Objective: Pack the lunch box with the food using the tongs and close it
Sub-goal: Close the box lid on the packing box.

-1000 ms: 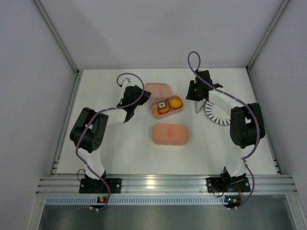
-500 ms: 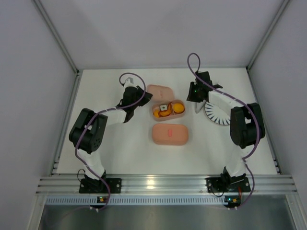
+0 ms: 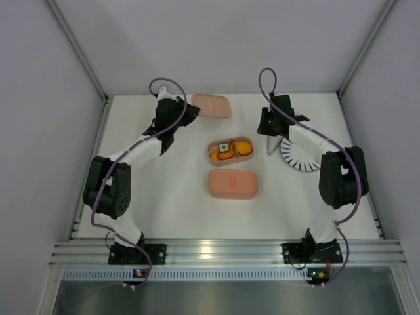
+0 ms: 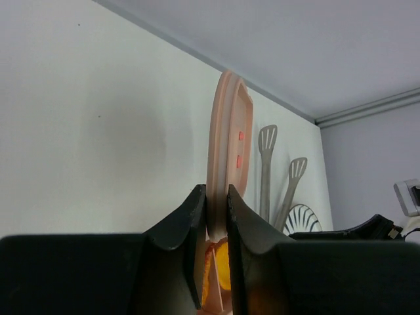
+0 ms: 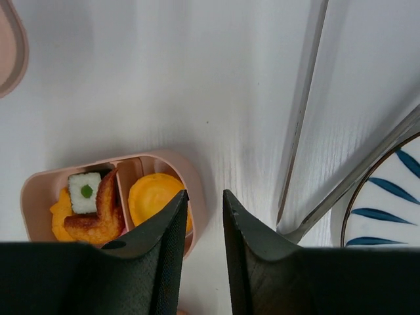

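Your white surface sat boxed in by pale grey walls on three sides, metal strips in the corners, a ribbed aluminium rail along its near edge, under soft even light.

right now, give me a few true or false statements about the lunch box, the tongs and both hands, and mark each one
1. The left hand is clamped on the edge of a pink lid. True.
2. The right hand is holding the tongs. False: its jaws stand apart with nothing between them, and the tongs lie on the table next to the plate.
3. The tray below the right hand has food in both compartments, including a sushi roll. True.
4. That tray is already covered. False: it is open, with the food showing.
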